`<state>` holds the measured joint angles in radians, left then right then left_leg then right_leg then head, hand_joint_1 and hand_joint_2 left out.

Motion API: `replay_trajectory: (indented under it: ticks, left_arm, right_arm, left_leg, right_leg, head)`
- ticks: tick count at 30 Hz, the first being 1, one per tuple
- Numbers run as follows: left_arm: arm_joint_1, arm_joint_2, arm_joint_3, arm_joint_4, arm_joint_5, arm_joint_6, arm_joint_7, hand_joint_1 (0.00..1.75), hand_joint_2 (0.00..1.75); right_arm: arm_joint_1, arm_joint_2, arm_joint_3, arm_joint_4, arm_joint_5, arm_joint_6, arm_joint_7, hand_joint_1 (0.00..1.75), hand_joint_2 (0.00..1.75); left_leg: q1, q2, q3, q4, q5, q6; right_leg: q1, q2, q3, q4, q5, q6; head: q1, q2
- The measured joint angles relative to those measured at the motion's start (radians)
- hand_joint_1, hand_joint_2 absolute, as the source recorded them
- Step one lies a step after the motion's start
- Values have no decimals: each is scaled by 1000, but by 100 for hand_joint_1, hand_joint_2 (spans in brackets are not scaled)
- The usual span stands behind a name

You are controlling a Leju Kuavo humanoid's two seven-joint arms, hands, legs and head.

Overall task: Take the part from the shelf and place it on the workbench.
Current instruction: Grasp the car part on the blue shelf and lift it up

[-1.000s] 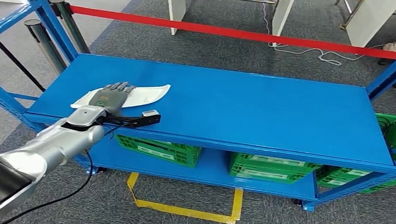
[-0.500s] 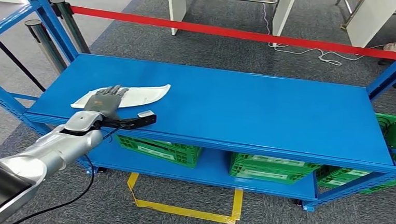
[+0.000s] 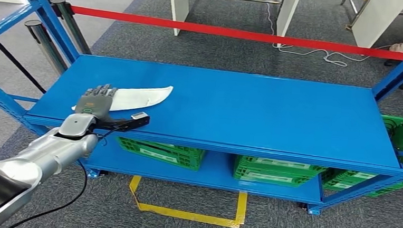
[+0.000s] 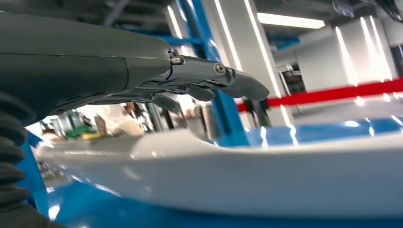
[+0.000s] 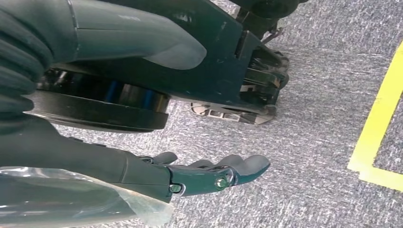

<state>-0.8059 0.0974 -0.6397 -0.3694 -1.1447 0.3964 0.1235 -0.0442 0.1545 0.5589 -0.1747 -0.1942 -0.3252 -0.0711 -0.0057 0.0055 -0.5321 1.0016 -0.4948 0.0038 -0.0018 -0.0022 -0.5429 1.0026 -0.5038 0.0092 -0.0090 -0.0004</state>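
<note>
white part (image 3: 135,96), long, flat and curved, lies on the top deck of the blue shelf (image 3: 252,109) near its left front corner. my left hand (image 3: 95,101) hovers over the part's near end, fingers stretched flat and apart, grasping nothing. in the left wrist view the fingers (image 4: 228,80) sit above the part (image 4: 247,175) with a gap of daylight between them, so i judge there is no contact yet, though the thumb is hard to make out there and may be closer than it looks. my right hand (image 5: 214,173) hangs by my side over the grey carpet, fingers loosely extended, holding nothing.

the risk from here: the part is thin and glossy and lies flat on smooth painted metal. if i press down and curl, it could skate away across the deck instead of rising into my palm, or slide off the front edge beside my wrist. a grip at one end alone could let the long free end droop and twist out.

no brand or writing can be read on the part or shelf; pale labels on the green crates (image 3: 162,153) below are too small to read.
</note>
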Motion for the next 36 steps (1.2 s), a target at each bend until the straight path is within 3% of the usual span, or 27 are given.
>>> replay_trajectory:
  ticks: [14, 18, 26, 36]
  left_arm:
    - [0, 27, 0, 9, -47, 19, 21, 0, 175]
    - [1, 31, 1, 10, -54, 16, 21, 175, 175]
    - [6, 33, 13, 17, -69, -5, 19, 175, 175]
    - [26, 35, 49, 16, -68, 99, -44, 175, 175]
  right_arm:
    - [2, 0, 0, 0, 0, 0, -16, 0, 175]
    - [2, 0, 0, 0, -2, -1, -17, 0, 175]
    - [2, 0, 0, 0, -1, 1, -17, 0, 175]
    - [2, 0, 0, 0, 1, 11, -34, 0, 175]
  left_leg:
    - [0, 0, 0, 0, 0, 0]
    - [0, 0, 0, 0, 0, 0]
    - [0, 0, 0, 0, 0, 0]
    - [0, 0, 0, 0, 0, 0]
  right_leg:
    - [0, 0, 0, 0, 0, 0]
    - [0, 0, 0, 0, 0, 0]
    - [0, 0, 0, 0, 0, 0]
    - [0, 0, 0, 0, 0, 0]
  head:
    - [0, 0]
    - [0, 0]
    - [0, 0]
    - [0, 0]
